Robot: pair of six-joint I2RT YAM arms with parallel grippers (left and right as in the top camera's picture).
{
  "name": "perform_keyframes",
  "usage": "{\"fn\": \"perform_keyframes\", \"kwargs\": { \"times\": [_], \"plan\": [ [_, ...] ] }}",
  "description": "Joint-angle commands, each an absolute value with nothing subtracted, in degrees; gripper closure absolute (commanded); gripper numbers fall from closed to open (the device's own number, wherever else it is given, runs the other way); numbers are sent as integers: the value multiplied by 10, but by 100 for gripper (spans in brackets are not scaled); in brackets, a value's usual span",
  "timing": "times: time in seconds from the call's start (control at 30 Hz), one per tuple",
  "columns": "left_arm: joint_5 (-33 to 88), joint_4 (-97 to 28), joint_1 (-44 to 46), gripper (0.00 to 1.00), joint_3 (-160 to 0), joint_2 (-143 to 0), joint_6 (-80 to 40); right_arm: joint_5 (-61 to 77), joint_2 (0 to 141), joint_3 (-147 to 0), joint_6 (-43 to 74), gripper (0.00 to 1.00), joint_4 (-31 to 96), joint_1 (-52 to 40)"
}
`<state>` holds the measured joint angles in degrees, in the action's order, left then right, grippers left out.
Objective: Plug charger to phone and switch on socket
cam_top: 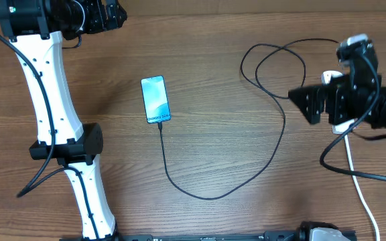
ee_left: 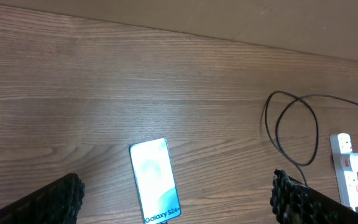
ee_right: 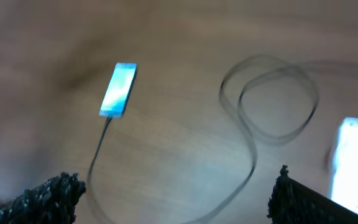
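Your left claw [ee_left: 178, 190] and right claw [ee_right: 176, 186] are hanging open, empty. That white plastic power strip with red switches [ee_left: 347, 169] is looking light and slidey; press straight down.

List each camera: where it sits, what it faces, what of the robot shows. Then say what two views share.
Overhead: above the table, looking straight down on phone and charger; left arm and right arm show.
Left wrist: on the left arm, looking down at phone, charger loop and socket; own fingers wide apart in the bottom corners.
Right wrist: on the right arm, blurred, looking down toward the same three; own fingers likewise.
Both wrist views share phone, charger and socket.
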<state>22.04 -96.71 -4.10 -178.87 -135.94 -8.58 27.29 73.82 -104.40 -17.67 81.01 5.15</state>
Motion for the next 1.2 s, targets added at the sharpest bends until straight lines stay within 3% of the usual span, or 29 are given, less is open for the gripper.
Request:
{"fn": "perform_keyframes", "kwargs": {
  "times": [0.0,0.17,0.57,1.17],
  "plan": [
    [219,-968,-37,0,-1793,-1343,-79,252,699,-1011,-155,0,744,48],
    [219,-968,-37,0,-1793,-1343,-79,179,632,-897,-56,0,586,48],
    [219,-968,-37,1,-1793,-1343,-79,120,411,-520,-58,0,223,8],
    [219,-968,-37,1,-1793,-1343,-79,108,194,-218,-57,0,69,-45]
  ]
}}
